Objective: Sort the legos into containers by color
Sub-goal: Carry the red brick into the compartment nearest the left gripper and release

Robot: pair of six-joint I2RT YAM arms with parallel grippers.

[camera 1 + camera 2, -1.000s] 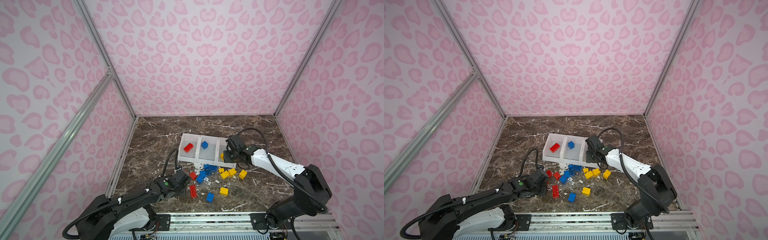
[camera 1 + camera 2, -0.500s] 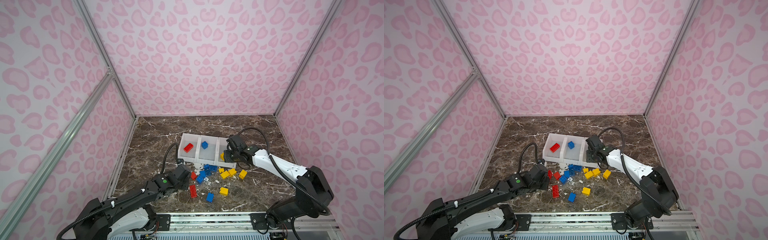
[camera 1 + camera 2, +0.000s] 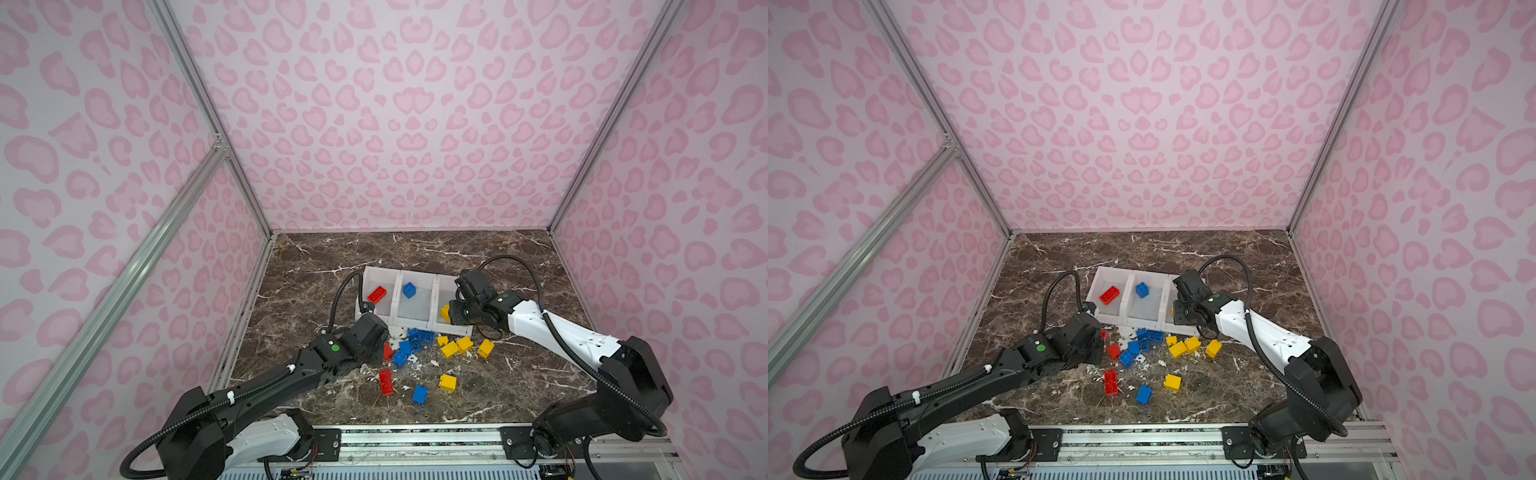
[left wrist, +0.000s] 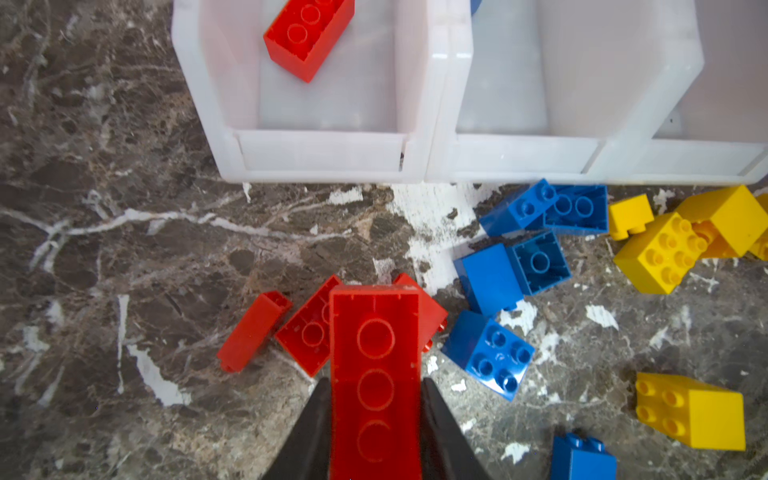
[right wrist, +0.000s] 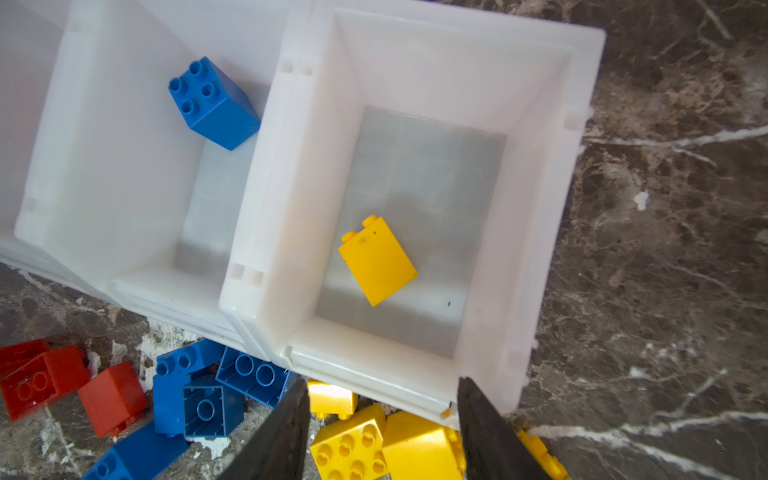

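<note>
Moved nearer bins [image 3: 411,319] since 1 second ago: left gripper [image 4: 376,384], pinching long red brick [image 4: 375,340].
Right gripper [image 5: 382,384] spread, empty, over right bin [image 5: 548,174] holding 1 yellow brick [image 5: 377,262]; 1 more red brick [image 3: 377,294], 1 blue brick [image 3: 409,289] in other 2 bins; loose bricks [image 3: 417,345] on marble [image 3: 478,257] before bins.

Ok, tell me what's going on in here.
Two robot arms are sorting lego bricks by color into three joined white bins. The left tool is shut on a long red brick over other red ones. The right tool hangs open over the end bin, where a yellow brick lies. The other bins hold one red brick and one blue brick; many loose bricks lie on the marble.
</note>
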